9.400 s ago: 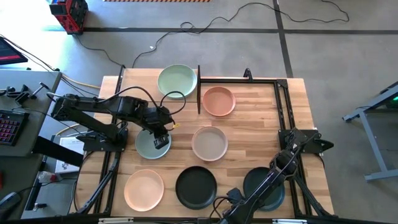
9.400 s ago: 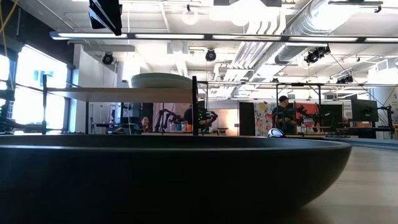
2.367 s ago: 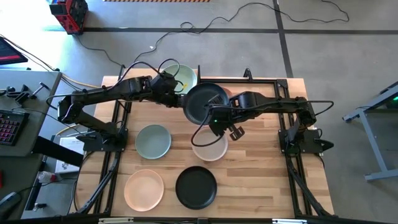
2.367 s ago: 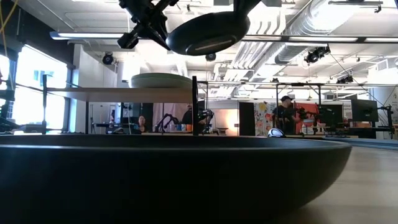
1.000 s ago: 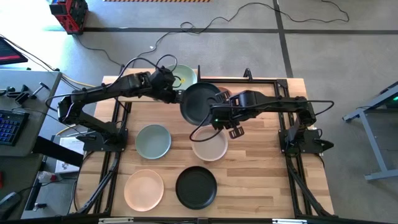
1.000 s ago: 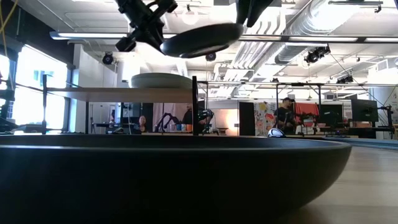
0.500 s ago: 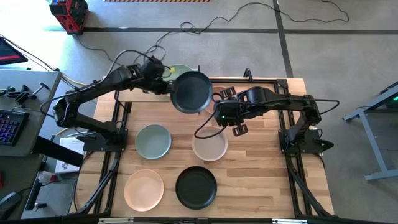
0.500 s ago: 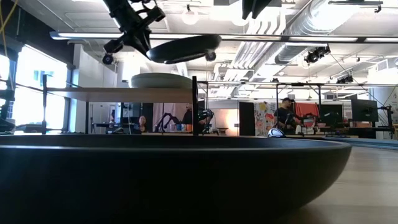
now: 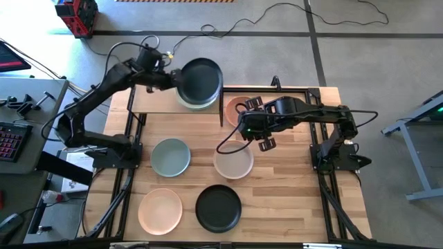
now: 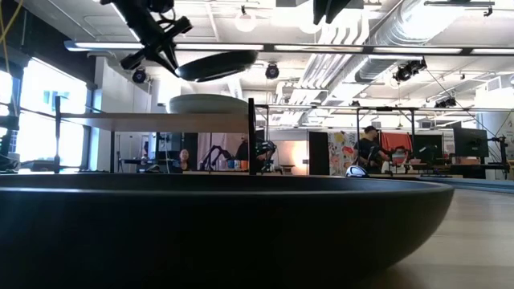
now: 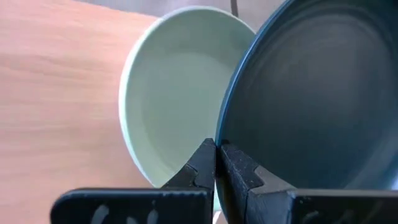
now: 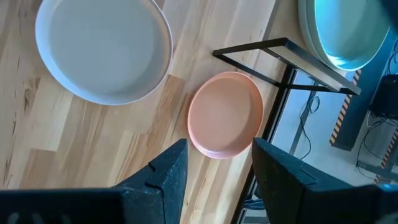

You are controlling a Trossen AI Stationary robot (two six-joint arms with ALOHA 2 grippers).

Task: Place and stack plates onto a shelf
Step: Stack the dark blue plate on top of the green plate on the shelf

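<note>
The left arm reaches out long over the shelf (image 9: 156, 101), its left gripper (image 11: 216, 163) pinched tight on the rim of a black plate (image 9: 200, 79) held above a pale green plate (image 11: 174, 93); the right gripper (image 9: 255, 125) hovers mid-table, jaws spread, holding nothing.

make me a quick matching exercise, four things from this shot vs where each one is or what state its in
Things:
1. black plate
2. pale green plate
3. beige plate
4. right gripper

States:
a. open, holding nothing
b. lying on the shelf
c. pinched at its rim by the left gripper
d. on the tabletop, under the right gripper

Pairs: 1-c, 2-b, 3-d, 4-a
</note>
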